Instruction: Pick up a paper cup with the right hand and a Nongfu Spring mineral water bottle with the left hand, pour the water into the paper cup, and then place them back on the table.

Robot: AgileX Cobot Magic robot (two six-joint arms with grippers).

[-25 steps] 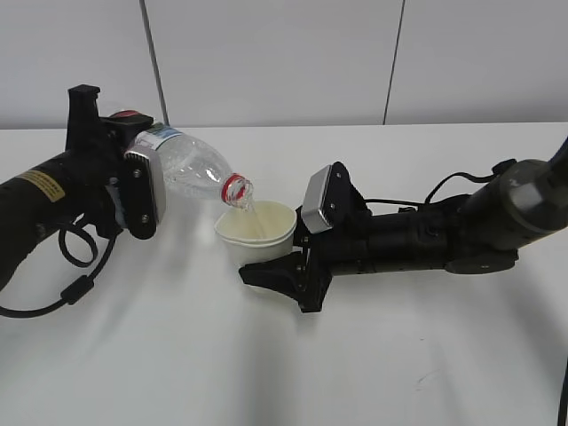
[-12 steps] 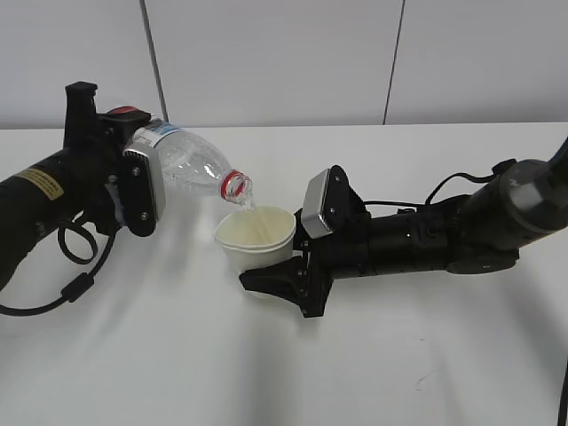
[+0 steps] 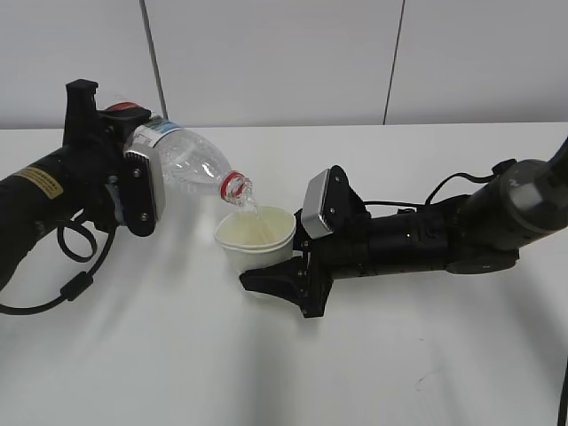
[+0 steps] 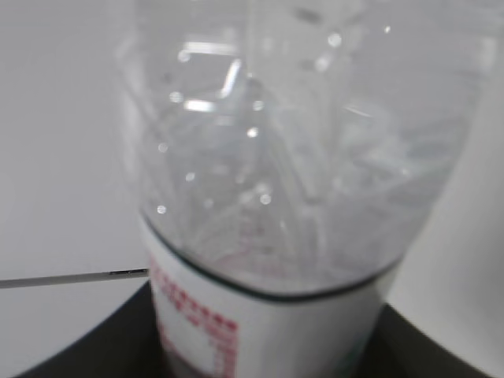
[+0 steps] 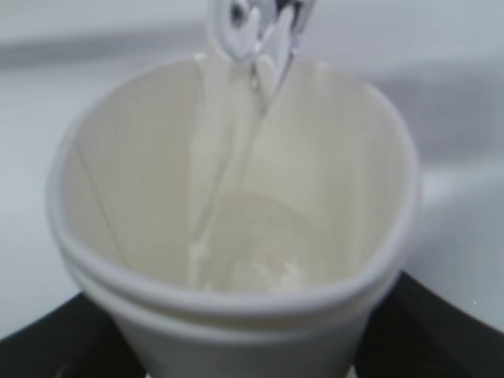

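Observation:
My left gripper (image 3: pixel 124 182) is shut on the Nongfu Spring mineral water bottle (image 3: pixel 182 162) and holds it tipped, red neck ring down to the right. Its mouth is just above the paper cup (image 3: pixel 256 238), and a thin stream of water runs into the cup. My right gripper (image 3: pixel 286 266) is shut on the cup and holds it just above the table (image 3: pixel 284 355). In the left wrist view the clear bottle (image 4: pixel 299 157) fills the frame, its label between the jaws. In the right wrist view the cup (image 5: pixel 236 299) sits between the jaws with water falling into it.
A grey panelled wall (image 3: pixel 284 62) stands behind the white table. The right arm (image 3: pixel 444 235) lies low across the right half of the table. The left arm's cable loops (image 3: pixel 75 257) hang at the left edge.
The bottle and the cup have hardly moved; water keeps running into the cup. Both grips are unchanged.

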